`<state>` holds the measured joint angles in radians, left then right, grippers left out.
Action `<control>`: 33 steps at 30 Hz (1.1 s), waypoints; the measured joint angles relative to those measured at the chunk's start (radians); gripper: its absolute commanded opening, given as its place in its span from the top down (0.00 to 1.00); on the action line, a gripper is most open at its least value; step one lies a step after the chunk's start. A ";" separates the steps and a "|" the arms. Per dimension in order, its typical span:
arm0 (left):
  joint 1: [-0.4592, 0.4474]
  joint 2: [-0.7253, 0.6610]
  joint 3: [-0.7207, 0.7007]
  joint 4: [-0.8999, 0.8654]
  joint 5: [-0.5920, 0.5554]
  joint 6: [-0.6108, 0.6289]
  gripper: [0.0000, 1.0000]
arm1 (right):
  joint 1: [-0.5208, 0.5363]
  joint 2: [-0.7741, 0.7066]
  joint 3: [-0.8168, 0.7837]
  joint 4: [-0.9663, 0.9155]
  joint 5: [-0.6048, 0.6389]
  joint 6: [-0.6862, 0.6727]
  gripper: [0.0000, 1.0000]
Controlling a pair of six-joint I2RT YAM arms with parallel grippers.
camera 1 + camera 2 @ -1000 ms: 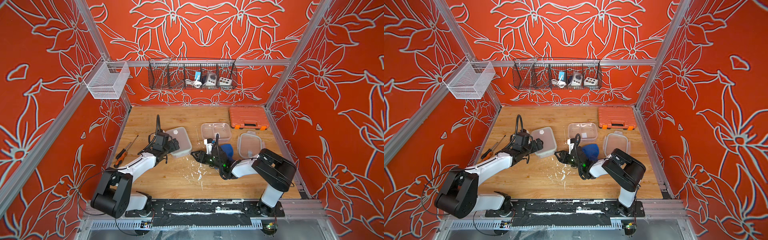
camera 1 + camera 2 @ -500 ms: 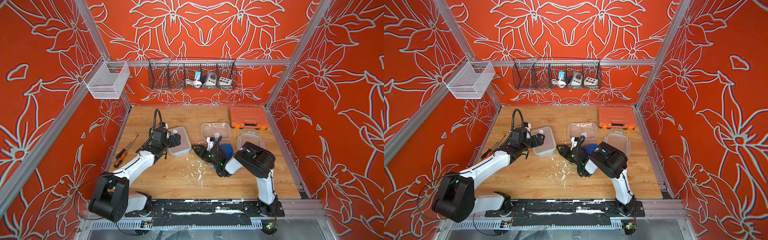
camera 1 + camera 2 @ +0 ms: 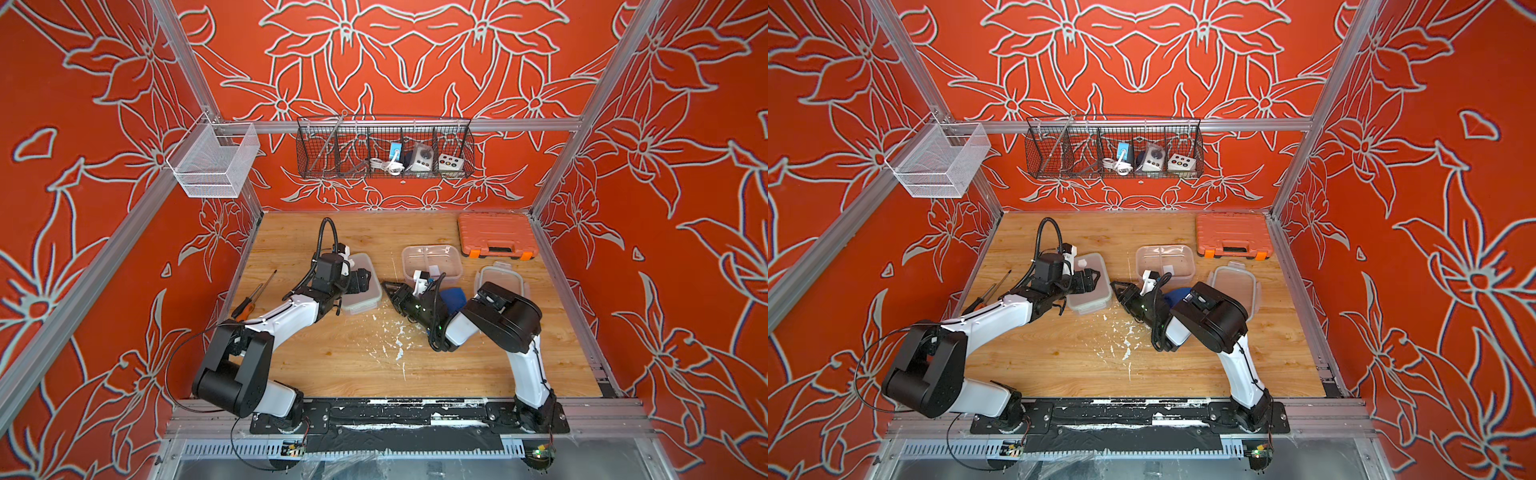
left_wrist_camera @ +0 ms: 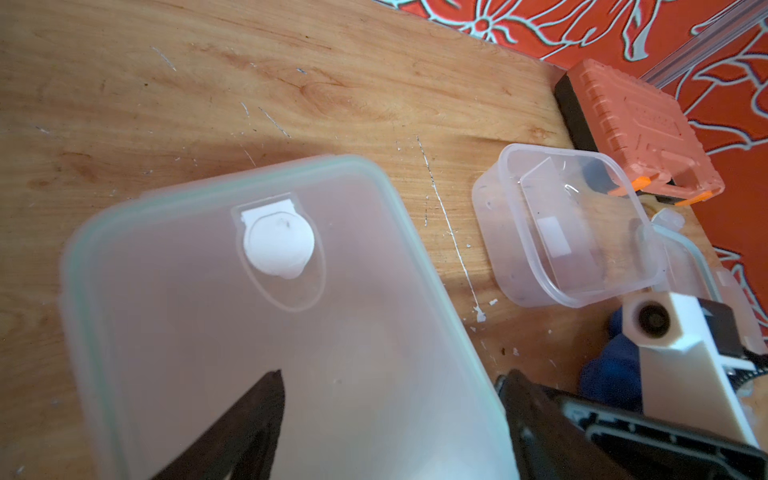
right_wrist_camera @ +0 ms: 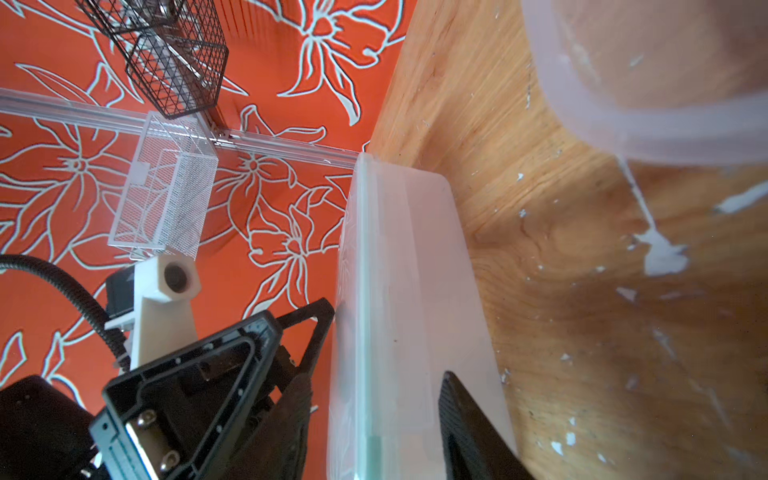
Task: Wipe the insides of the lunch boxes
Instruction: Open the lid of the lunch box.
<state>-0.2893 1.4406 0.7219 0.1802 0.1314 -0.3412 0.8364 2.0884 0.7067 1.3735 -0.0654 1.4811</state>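
One lunch box [image 3: 366, 302] [image 3: 1093, 302] stands left of centre with its frosted lid snapped on; its inside is hidden. My left gripper [image 3: 362, 277] [image 4: 395, 374] hovers open over that lid [image 4: 249, 332], one finger above it and the other past its edge. From the right, my right gripper [image 3: 387, 286] [image 5: 376, 376] is open, its jaws on either side of this box's long edge [image 5: 399, 270]. The second lunch box [image 3: 432, 259] [image 3: 1165, 259] [image 4: 582, 232] sits open behind it, showing a divider and a white label. A blue cloth [image 3: 453, 296] [image 4: 611, 370] lies by the right wrist, held by neither gripper.
A loose clear lid [image 3: 505, 276] lies at the right. Behind it, an orange tool case [image 3: 494, 239] sits at the back right. A screwdriver [image 3: 253, 295] rests near the left wall. White flecks [image 3: 395, 340] dot the wooden floor in the middle.
My right gripper has moved away up to the lidded box, its elbow swinging inward. The left gripper has shifted over the lid and its jaws have narrowed a little.
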 measured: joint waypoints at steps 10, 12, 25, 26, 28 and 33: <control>-0.006 -0.079 -0.071 0.011 -0.044 -0.053 0.19 | 0.023 0.012 0.009 0.006 0.047 0.128 0.46; -0.006 -0.084 -0.071 0.000 -0.044 -0.055 0.19 | 0.031 0.026 0.033 0.005 0.056 0.160 0.46; -0.006 -0.077 -0.075 0.020 -0.041 -0.068 0.19 | 0.068 0.075 0.050 0.018 0.139 0.291 0.45; -0.006 -0.077 -0.075 0.021 -0.040 -0.068 0.19 | 0.068 0.079 0.049 0.018 0.143 0.303 0.45; -0.006 -0.077 -0.076 0.023 -0.040 -0.068 0.19 | 0.072 0.082 0.047 0.018 0.148 0.319 0.45; -0.006 -0.077 -0.086 0.042 -0.035 -0.071 0.20 | 0.074 0.082 0.045 0.018 0.153 0.332 0.46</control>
<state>-0.2958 1.3640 0.6361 0.2226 0.0967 -0.4126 0.9108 2.1708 0.7517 1.3918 0.0875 1.8133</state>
